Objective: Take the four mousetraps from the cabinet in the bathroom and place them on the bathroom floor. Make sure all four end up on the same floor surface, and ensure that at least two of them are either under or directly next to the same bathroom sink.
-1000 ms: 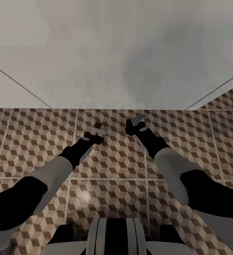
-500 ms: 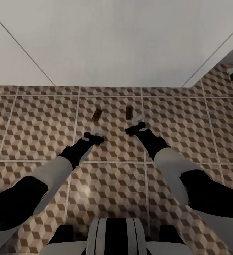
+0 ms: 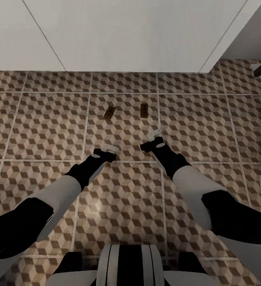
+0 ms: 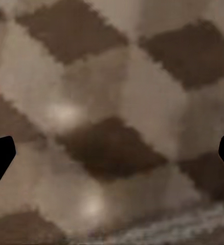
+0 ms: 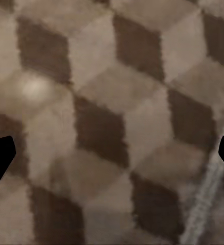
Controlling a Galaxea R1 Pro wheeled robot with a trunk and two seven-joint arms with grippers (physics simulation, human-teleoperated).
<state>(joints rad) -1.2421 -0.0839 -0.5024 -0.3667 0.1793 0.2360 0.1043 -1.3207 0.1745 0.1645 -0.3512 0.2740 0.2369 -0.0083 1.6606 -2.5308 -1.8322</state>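
Even, soft light is being spread over the bathroom floor, and a pale glare spot is being reflected near the robot's trunk. Both wrist views are being rendered blurred and pixelated, with faint bright patches.

Glossy tiled floor (2 wooden mousetraps).

your head camera looks steeply down from above both arms onto the patterned floor, with a white cabinet ahead. each wrist camera points straight at the floor from very close, cubes blurred and large. all three views share that tiled floor.
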